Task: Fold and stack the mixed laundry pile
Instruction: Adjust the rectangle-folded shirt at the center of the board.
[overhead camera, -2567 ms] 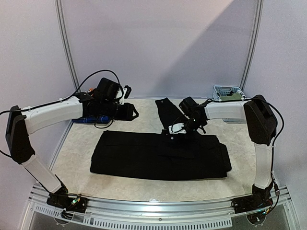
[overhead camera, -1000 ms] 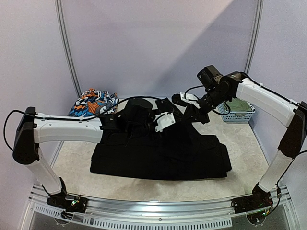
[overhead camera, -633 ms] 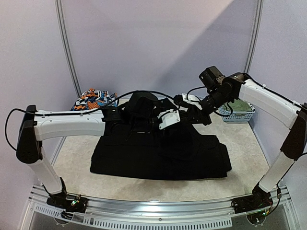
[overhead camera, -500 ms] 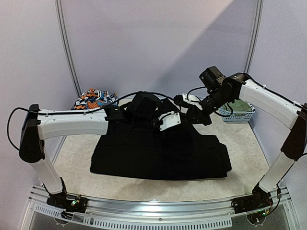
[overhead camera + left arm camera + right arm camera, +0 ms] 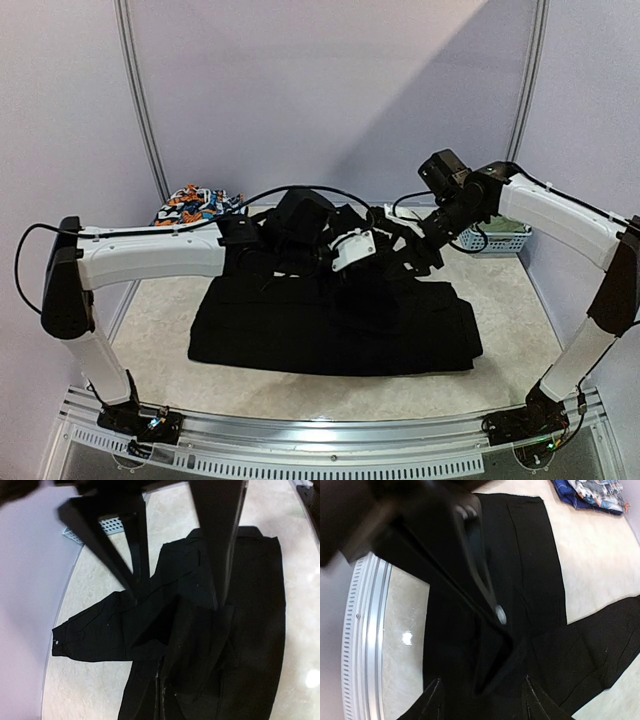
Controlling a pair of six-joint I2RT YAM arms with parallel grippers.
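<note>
On table (image 5: 160,330), black trousers (image 5: 330,325) (edges inset)

Left arm (image 5: 150,255) and right arm (image 5: 560,215) meet over mid-frame, barring the way above the black trousers (image 5: 335,325). Bare table (image 5: 155,338) lies open at lower left and lower right; a printed garment (image 5: 195,208) crowds the upper left, a basket (image 5: 505,240) the upper right.

Top cam: fixed high behind arm bases (image 5: 140,425), faces forward-down, takes in whole counter (image 5: 150,330) to back wall (image 5: 330,100).
Left wrist cam: close, looks steeply down on black trousers (image 5: 255,630); basket (image 5: 112,526) corner at top.
Right wrist cam: likewise close (rail (image 5: 367,640) at left edge).
All three share black trousers; top and left wrist share basket.
</note>
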